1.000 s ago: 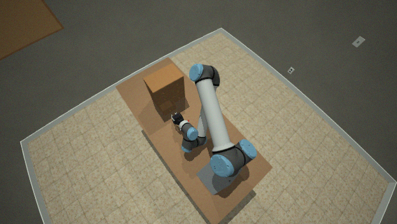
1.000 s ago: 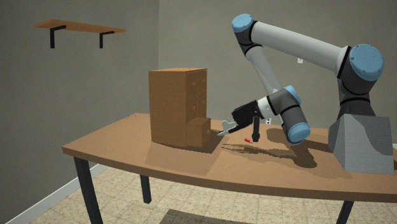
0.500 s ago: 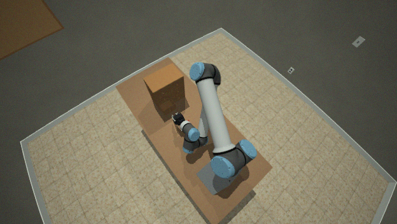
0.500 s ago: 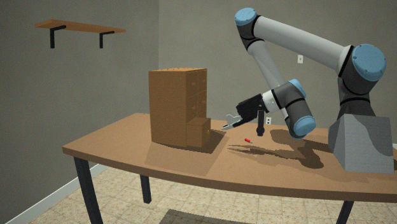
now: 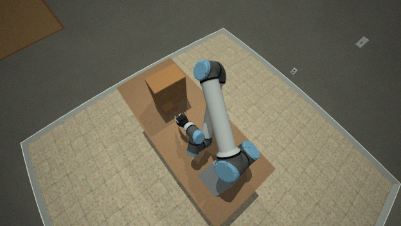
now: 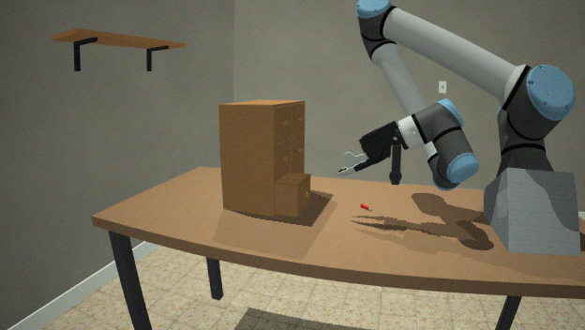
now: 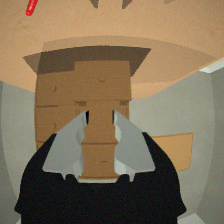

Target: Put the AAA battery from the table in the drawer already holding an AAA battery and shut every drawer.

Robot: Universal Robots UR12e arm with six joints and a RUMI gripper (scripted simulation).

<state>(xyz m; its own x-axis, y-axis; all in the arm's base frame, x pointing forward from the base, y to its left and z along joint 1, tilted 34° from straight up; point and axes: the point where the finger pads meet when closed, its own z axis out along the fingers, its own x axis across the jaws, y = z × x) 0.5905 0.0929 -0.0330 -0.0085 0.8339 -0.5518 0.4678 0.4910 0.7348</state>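
Observation:
The wooden chest [image 5: 165, 78] [image 6: 248, 159] [image 7: 55, 117] stands upright at the far end of the table. One bottom drawer [image 5: 169, 106] [image 6: 287, 197] [image 7: 102, 82] sticks out of its front; its inside cannot be made out. The other drawers look shut. The red AAA battery [image 5: 190, 121] [image 6: 365, 206] [image 7: 31, 7] lies on the table in front of the chest, toward the robot base. The other battery is not visible. My gripper [image 5: 178, 116] [image 6: 344, 171] [image 7: 100, 111] is partly open and empty, with a narrow gap between its jaws. It hangs above the table, in front of the pulled-out drawer and apart from it.
The grey robot base [image 5: 209, 180] [image 6: 539, 216] stands at the other end of the table [image 5: 151, 125] [image 6: 155, 202]. A wall shelf [image 5: 26, 26] [image 6: 117, 38] is beyond the chest. The arm's shadow falls on the table near the battery.

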